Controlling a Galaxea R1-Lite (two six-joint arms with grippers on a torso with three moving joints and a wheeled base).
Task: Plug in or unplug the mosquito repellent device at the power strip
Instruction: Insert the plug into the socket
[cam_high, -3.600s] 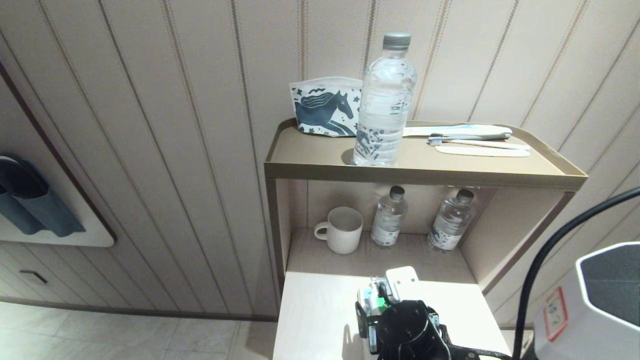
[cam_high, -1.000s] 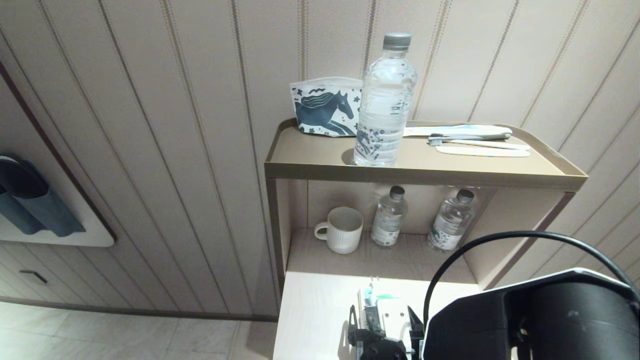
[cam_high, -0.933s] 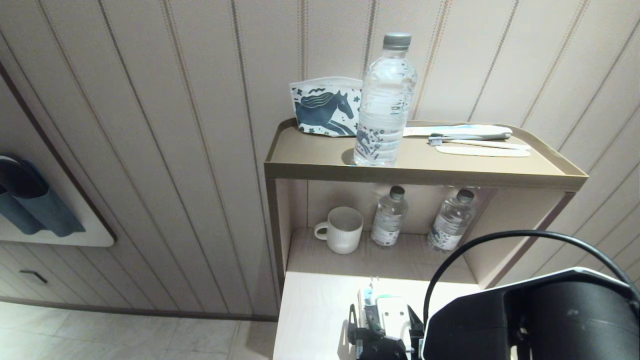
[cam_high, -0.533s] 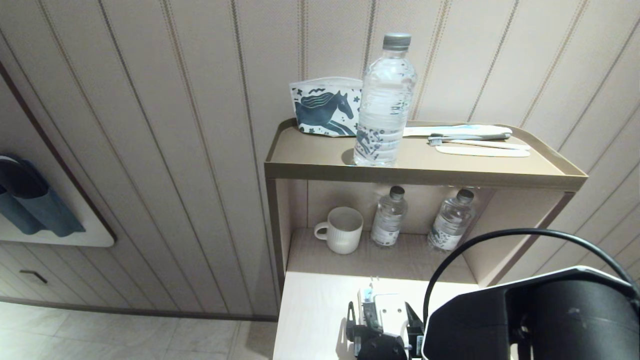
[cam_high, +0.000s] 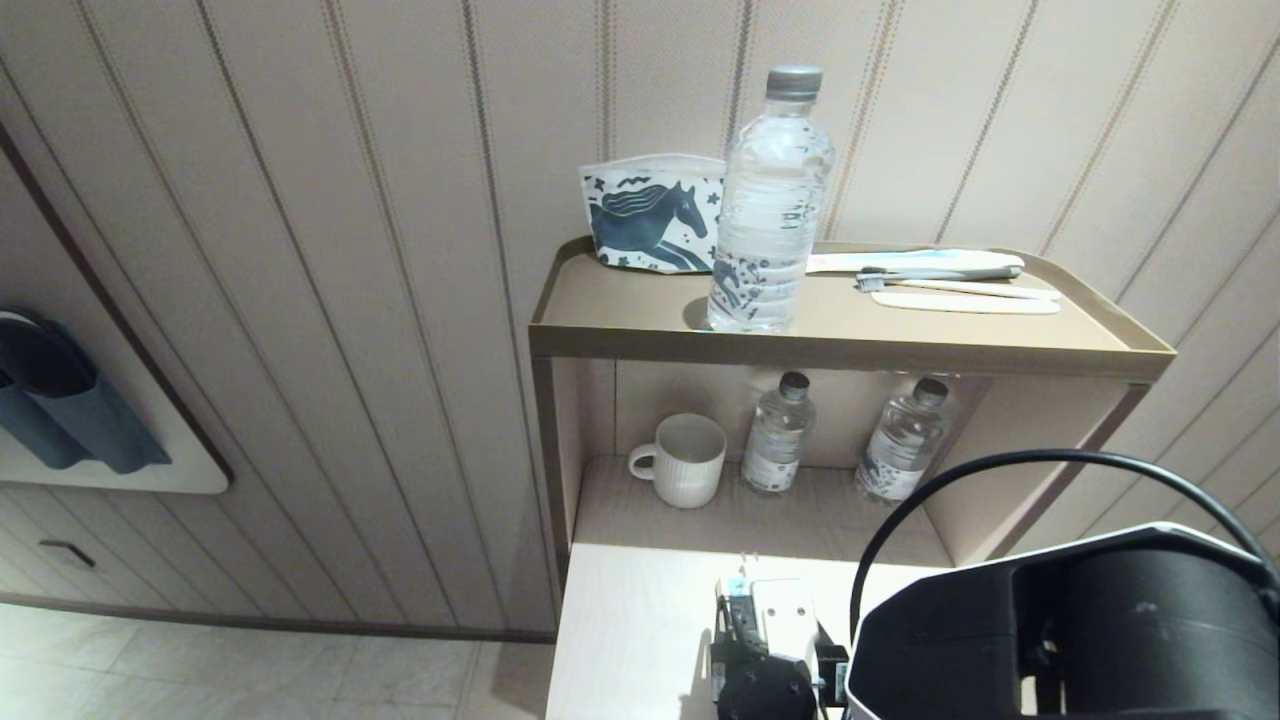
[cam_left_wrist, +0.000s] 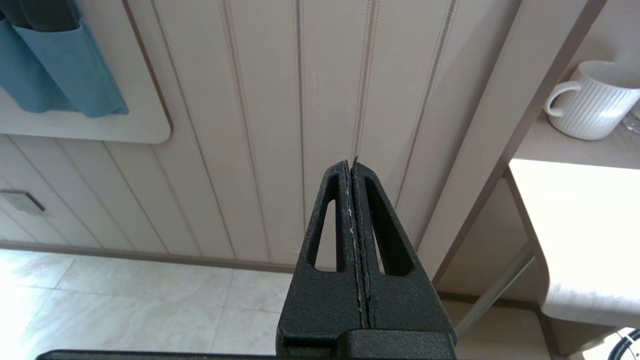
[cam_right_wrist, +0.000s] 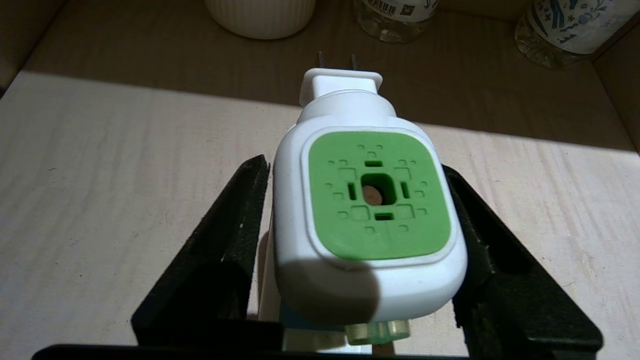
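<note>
The mosquito repellent device, white with a green square top, lies on its side on the pale table. Its two prongs point bare towards the back of the shelf. My right gripper is shut on it, one black finger against each white side. Under the device a little of the white power strip shows, with a pale blue socket next to the device in the head view. My left gripper hangs shut and empty beside the table, facing the wall panelling.
Behind the device stand a white ribbed mug and two small water bottles under the upper shelf. That shelf carries a large water bottle, a horse-print pouch and toothbrushes.
The right gripper's fingers have closed in from wide open onto the device's sides. The arm has hardly shifted, and the left arm has stayed still.
</note>
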